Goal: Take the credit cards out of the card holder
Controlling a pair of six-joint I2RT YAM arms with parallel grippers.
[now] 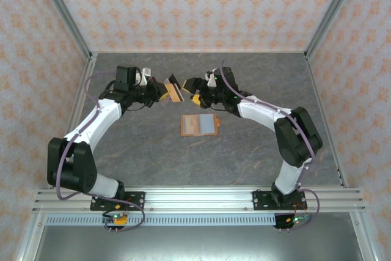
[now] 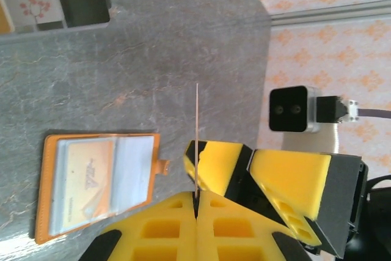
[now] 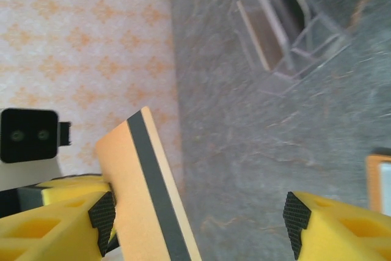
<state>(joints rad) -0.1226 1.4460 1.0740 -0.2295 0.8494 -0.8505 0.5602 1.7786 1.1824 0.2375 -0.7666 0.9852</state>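
The card holder (image 1: pixel 199 124) lies open and flat mid-table, orange rim around pale pockets with cards still tucked inside (image 2: pixel 91 175). Above and behind it my left gripper (image 1: pixel 164 90) is shut on a tan-brown credit card (image 1: pixel 175 92) with a black stripe; the left wrist view shows that card edge-on (image 2: pixel 197 126) between the closed jaws. My right gripper (image 1: pixel 192 91) faces it, open. In the right wrist view the card (image 3: pixel 143 187) leans by the left pad (image 3: pixel 101 217), and the other pad stands far off. A corner of the holder (image 3: pixel 374 181) shows at the right edge.
A clear plastic stand (image 3: pixel 287 35) sits on the grey table beyond the grippers, and the left wrist view shows slotted cards at its top left (image 2: pixel 36 4). Patterned walls (image 1: pixel 195 4) enclose the back and sides. The right gripper's yellow fingers (image 2: pixel 226 166) are close beside the left jaws.
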